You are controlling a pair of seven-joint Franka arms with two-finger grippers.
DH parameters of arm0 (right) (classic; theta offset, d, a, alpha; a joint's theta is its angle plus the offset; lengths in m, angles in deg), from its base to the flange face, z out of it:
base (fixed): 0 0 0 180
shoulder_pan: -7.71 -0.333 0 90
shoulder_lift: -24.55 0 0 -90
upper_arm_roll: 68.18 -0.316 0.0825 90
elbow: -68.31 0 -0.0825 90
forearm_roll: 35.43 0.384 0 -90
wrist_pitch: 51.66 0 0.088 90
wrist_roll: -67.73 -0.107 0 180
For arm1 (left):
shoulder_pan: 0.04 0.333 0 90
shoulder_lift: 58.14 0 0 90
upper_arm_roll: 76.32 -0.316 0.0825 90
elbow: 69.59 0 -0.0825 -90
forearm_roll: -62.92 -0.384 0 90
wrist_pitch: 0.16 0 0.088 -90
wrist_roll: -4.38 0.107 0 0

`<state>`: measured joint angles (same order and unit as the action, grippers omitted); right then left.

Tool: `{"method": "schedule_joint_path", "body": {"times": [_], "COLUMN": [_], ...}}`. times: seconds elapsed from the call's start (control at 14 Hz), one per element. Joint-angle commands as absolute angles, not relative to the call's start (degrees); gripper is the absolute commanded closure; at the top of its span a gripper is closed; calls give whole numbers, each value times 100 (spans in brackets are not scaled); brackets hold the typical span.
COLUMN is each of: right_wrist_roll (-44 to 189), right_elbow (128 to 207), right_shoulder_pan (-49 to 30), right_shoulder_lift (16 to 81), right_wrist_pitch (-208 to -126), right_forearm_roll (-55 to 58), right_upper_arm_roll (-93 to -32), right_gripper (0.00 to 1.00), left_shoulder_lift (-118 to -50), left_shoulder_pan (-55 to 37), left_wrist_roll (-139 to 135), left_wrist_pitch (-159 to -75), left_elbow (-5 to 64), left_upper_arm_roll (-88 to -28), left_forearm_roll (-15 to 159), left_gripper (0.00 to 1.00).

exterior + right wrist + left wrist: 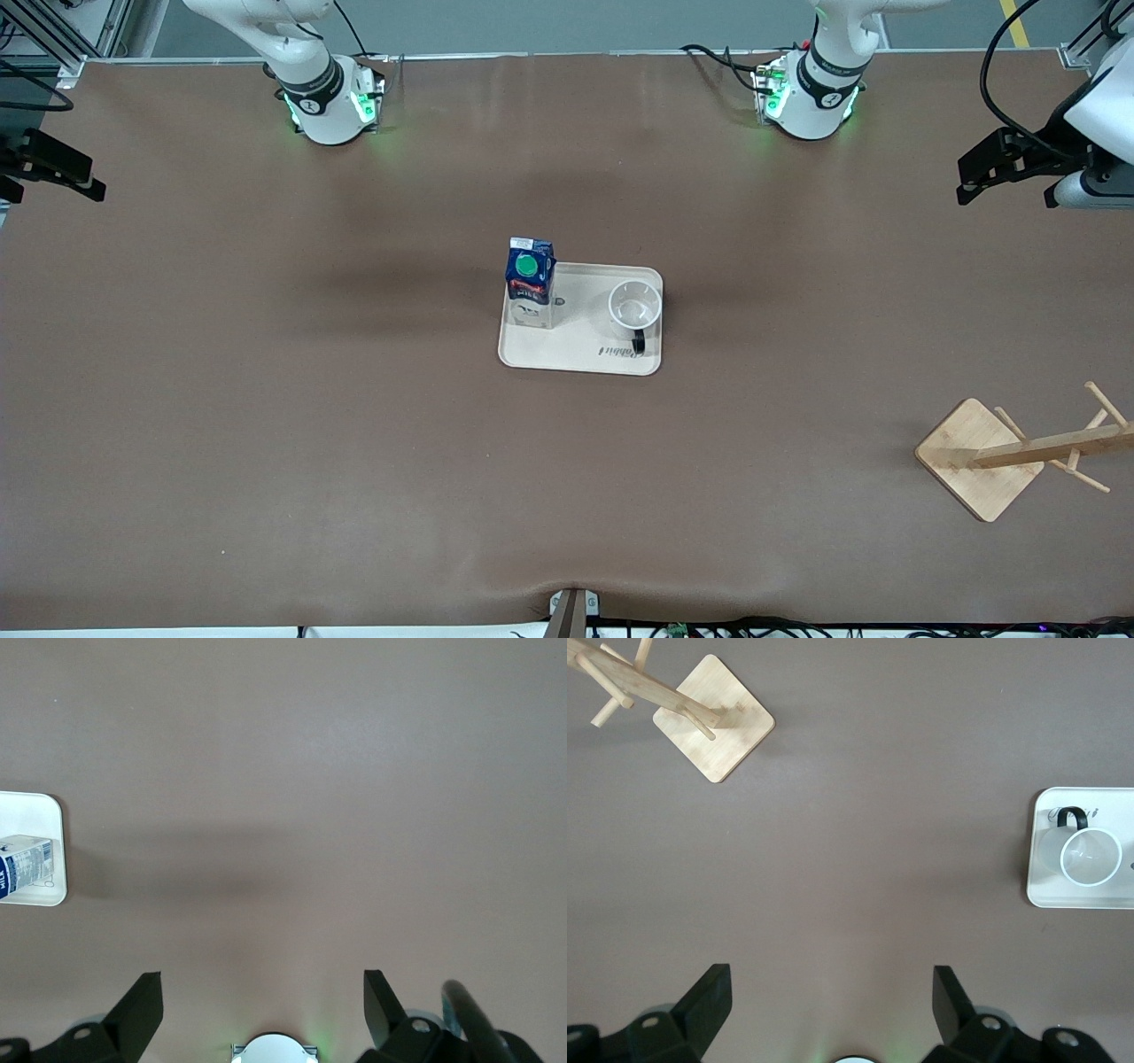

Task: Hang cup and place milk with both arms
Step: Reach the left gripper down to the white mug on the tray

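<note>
A brown worktop (266, 399) carries a cream tray (580, 359) at its middle, holding the milk (530, 282) and the cup (635, 306). A wooden rack (1010, 456) stands near the left arm's end. The left claw (833, 1001) and right claw (263, 1005) both hover wide, empty.
</note>
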<state>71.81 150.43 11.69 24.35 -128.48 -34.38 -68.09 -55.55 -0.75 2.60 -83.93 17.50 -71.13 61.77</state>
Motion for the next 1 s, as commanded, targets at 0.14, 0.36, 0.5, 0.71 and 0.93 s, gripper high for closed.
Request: {"method": "schedule_joint_path", "body": {"times": [0.14, 0.36, 0.5, 0.71, 0.93], "right_wrist_roll": [7143, 7143, 7143, 7134, 7134], "right_elbow": [15066, 15066, 15066, 15066, 15066], "right_shoulder_pan": [1228, 1237, 1237, 1237, 1237], "right_shoulder_lift": [2376, 2385, 2385, 2376, 2385], "right_wrist_pitch": [-12831, -12831, -12830, -12822, -12831], "right_forearm_roll": [-3332, -3332, -3332, -3332, -3332], "right_upper_arm_roll": [-6844, -6844, -6844, -6844, -6844], "right_gripper": [0, 0, 0, 0, 0], "left_shoulder_lift": [-5559, -5586, -5612, -5875, -5929], "left_shoulder_pan": [-83, -91, -74, -100, -83], "left_wrist_roll": [306, 297, 253, -88, -659], "left_wrist_pitch": [-8278, -8278, -8278, -8417, -9206], "left_elbow": [1654, 1654, 1733, 1952, 2688], "left_upper_arm_roll": [-7087, -7078, -6851, -6526, -5964], "left_forearm_roll": [6108, 6108, 6116, 6204, 6213], "left_gripper": [0, 0, 0, 0, 0]}}
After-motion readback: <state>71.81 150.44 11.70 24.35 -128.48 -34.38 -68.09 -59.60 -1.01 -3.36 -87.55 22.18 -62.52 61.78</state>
